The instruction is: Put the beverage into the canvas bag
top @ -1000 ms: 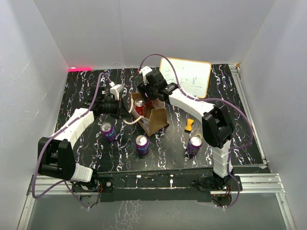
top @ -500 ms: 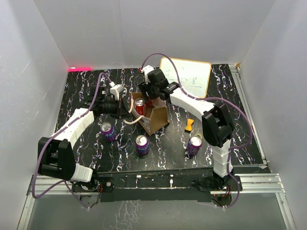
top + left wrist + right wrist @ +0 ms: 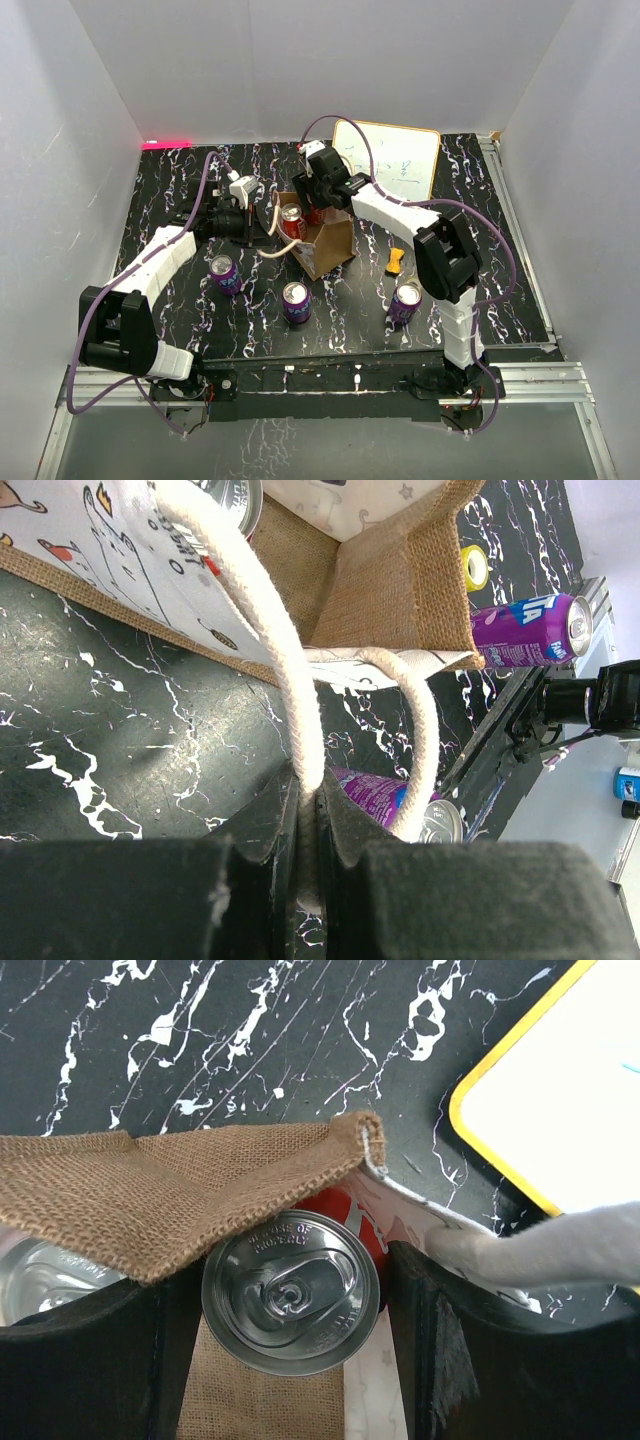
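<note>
While the left gripper [image 3: 310, 802] pinches the braided cream handle [image 3: 285, 680] of the coarse burlap canvas bag [image 3: 400, 580], the right gripper [image 3: 290, 1310] clasps a red beverage can [image 3: 300, 1278] in the bag's mouth, beneath its folded rim [image 3: 190, 1200]; black white-veined marble tabletop [image 3: 200, 1020], plain white walls [image 3: 200, 70]; the silver lid's [image 3: 265, 1305] embossing reads "PROPERLY"

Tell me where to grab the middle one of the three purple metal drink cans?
Best pinch the purple metal drink can across its round sides under the rim, coming straight down from above: it stands upright, lid up, nothing crowding it.
</note>
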Available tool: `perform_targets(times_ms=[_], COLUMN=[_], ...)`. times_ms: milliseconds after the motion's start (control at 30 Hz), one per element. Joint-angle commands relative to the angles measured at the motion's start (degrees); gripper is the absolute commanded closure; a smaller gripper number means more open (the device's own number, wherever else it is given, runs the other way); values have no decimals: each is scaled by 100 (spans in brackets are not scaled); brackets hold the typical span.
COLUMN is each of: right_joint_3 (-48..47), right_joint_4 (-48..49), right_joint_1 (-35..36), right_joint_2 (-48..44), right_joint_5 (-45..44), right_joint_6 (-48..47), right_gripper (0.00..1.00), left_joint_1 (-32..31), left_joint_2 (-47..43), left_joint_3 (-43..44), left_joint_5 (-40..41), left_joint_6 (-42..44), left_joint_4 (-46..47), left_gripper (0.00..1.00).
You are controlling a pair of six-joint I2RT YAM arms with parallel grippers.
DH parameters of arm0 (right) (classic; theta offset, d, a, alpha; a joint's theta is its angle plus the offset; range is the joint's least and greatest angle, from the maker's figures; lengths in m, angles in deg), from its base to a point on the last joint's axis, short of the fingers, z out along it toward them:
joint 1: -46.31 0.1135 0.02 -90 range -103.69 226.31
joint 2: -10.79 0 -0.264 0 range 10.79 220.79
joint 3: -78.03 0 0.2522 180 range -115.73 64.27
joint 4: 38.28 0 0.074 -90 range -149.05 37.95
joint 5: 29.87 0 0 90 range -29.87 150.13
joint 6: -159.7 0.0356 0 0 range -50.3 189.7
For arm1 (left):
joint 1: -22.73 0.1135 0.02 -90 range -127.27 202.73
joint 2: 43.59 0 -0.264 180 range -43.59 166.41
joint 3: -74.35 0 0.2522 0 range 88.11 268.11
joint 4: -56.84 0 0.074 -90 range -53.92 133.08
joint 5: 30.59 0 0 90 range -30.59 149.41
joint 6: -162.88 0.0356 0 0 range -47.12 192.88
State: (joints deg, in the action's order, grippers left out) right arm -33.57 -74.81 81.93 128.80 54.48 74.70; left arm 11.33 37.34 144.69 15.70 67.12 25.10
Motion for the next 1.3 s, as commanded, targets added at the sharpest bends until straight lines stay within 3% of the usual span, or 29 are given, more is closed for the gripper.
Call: perform_targets(times_ms=[0,233,800,1267], right_joint_3=[-347,-165,-365,-493], right_joint_4=[437,512,397,282], right_joint_1=[-74,-79,-81,-72], right_joint_2=[41,102,114,-3], right_joint_5=[-507,-448,-350,-296], right_joint_6=[88,125,-139,-291], right_gripper=[91,81,42,22], left_joint_1=[26,19,24,30], left_joint_2=[-99,-93,-115,-191], left_joint_3=[-24,-32,-41,-75], left_joint_5=[-145,-169,-167,-165], left_joint_6=[60,66,61,57], left_joint_4=[-57,-47,-39,-6], left_gripper=[100,100,100,100])
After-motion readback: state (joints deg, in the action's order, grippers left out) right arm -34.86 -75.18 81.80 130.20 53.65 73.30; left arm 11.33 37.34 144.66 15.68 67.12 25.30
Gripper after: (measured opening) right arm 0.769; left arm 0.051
